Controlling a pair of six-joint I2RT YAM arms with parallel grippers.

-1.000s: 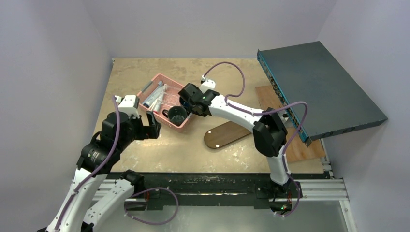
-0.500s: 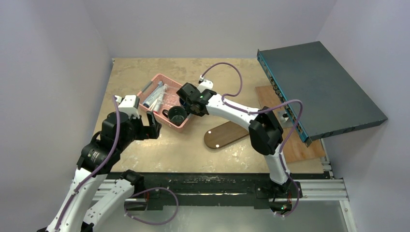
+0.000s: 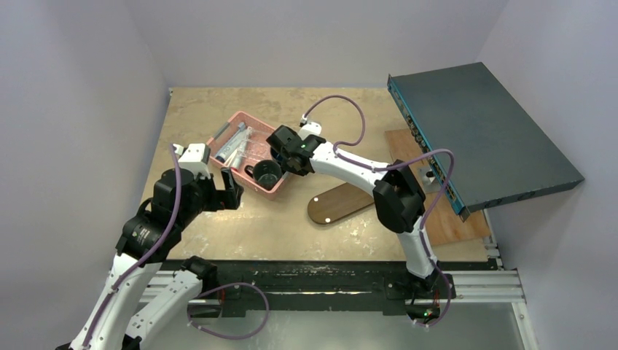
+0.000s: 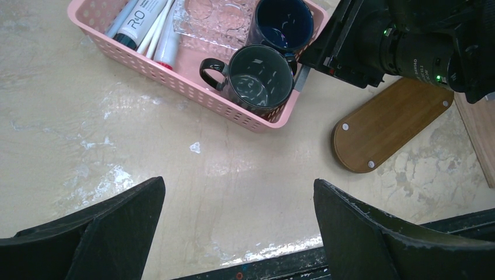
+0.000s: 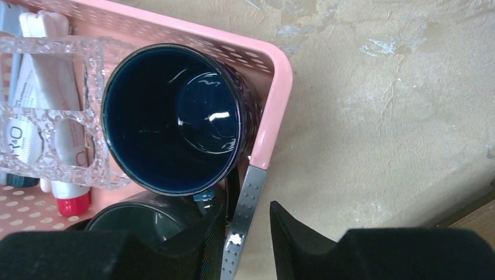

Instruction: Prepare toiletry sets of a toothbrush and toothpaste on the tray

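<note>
The left pincer (image 3: 227,191) hangs open at its widest over bare table (image 4: 192,175) in the lower left of the overhead view. In its own camera only its two dark fingers (image 4: 99,239) show, cut off by the bottom edge.

Right of centre lies the tray (image 4: 388,125), a dark brown oval with small pale dots. In the overhead view the right arm hides its far end.

Above the left pincer sits the pink basket (image 4: 175,81), holding a grey mug (image 4: 257,79) and a dark blue mug (image 5: 169,116) at its right end. Its left end holds the tubes (image 4: 140,14) and thin white toothbrushes (image 4: 157,32), their tops cut off by the frame. A clear dimpled holder (image 5: 52,111) blurs a red-capped tube behind it.

The right pincer (image 5: 246,213) hovers at the basket's right corner. Its jaws are narrowed but not closed, either side of a grey dotted strip (image 5: 248,198) that meets the rim. A gap shows on the strip's right; what the strip is cannot be made out.

At far right, a blue-grey slab (image 3: 481,138) covers most of a pale board (image 3: 459,227).
</note>
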